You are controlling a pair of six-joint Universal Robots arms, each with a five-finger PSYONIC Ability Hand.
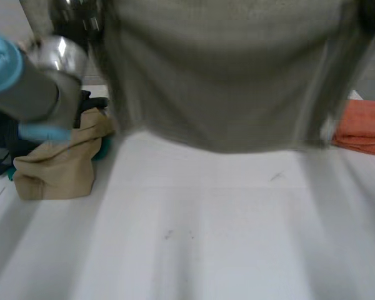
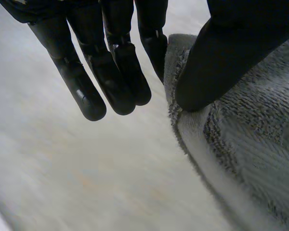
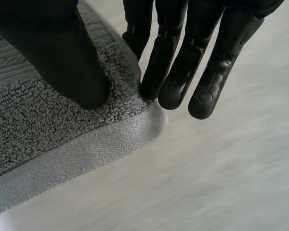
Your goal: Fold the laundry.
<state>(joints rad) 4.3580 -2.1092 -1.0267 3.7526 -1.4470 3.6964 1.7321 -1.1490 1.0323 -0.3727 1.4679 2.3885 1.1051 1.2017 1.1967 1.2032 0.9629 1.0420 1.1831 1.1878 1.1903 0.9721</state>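
Towel (image 1: 237, 81) hangs spread above the desk (image 1: 206, 237), left hand (image 2: 221, 57) and right hand (image 3: 53, 53) each pinching a corner; folding not begun, tan cloth (image 1: 62, 162) and orange cloth (image 1: 365, 125) lie aside.

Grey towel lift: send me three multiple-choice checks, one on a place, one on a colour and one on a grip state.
1. Where on the table does the tan garment lie?
A) its left side
B) its middle
C) its right edge

2. What colour is the cloth at the table's right edge?
A) blue
B) orange
C) white

3. How does the right hand meet the grey towel?
A) flat palm on its middle
B) thumb and finger pinch a corner
C) no contact

Answers:
1 A, it is heaped at the left of the head view.
2 B, it is plainly orange.
3 B, in the right wrist view the thumb presses on the towel's corner against a finger.
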